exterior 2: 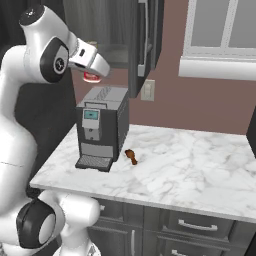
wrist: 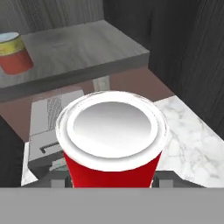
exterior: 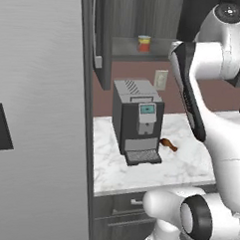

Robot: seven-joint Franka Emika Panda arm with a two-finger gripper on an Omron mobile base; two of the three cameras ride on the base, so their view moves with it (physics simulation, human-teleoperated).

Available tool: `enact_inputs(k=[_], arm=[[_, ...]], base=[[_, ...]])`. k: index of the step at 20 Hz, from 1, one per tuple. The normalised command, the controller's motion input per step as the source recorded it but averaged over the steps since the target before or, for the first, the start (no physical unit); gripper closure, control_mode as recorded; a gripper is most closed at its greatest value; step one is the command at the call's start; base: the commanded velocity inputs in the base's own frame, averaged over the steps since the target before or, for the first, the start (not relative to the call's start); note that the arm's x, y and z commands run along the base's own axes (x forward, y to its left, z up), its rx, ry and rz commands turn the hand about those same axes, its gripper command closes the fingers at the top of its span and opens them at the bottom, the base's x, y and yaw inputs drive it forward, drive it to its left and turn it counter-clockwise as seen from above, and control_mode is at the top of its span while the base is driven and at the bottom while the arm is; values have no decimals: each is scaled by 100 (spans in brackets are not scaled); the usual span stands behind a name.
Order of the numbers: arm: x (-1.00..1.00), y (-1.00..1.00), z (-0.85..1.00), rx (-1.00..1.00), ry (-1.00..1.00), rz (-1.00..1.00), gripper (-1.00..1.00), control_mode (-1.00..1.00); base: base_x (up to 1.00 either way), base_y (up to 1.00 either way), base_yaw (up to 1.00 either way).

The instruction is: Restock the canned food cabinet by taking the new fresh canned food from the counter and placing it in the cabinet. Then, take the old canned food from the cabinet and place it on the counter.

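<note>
My gripper (wrist: 113, 180) is shut on the old canned food (wrist: 113, 144), a bright red can with a light rim and silver lid. It hangs in the air just outside the cabinet, above the coffee machine. From the right base view, the red can (exterior 2: 91, 77) shows under the hand, in front of the cabinet shelf (exterior 2: 112, 55). The new fresh canned food (exterior: 144, 43), with its yellow-and-red label, stands upright on the grey shelf (exterior: 127, 46) inside the cabinet; in the hand view this can (wrist: 14, 53) is at the upper left on the shelf (wrist: 83, 48). The marble counter (exterior: 182, 162) lies below.
A dark coffee machine (exterior: 137, 120) stands on the counter under the cabinet. A small brown object (exterior 2: 131, 156) lies beside it. Dark cabinet doors (exterior 2: 145, 40) stand open on either side. A tall grey panel (exterior: 37, 112) borders the counter's left end. Drawers (exterior 2: 195, 227) sit below the worktop.
</note>
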Motion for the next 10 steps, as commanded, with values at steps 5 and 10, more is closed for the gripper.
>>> enact_inputs(k=[5, 10], arm=[[-100, -29, -62, 8, 10, 10, 100, -100], [-100, -30, -92, 3, 16, 14, 100, -100]], base=[[0, 0, 0], [0, 0, 0]])
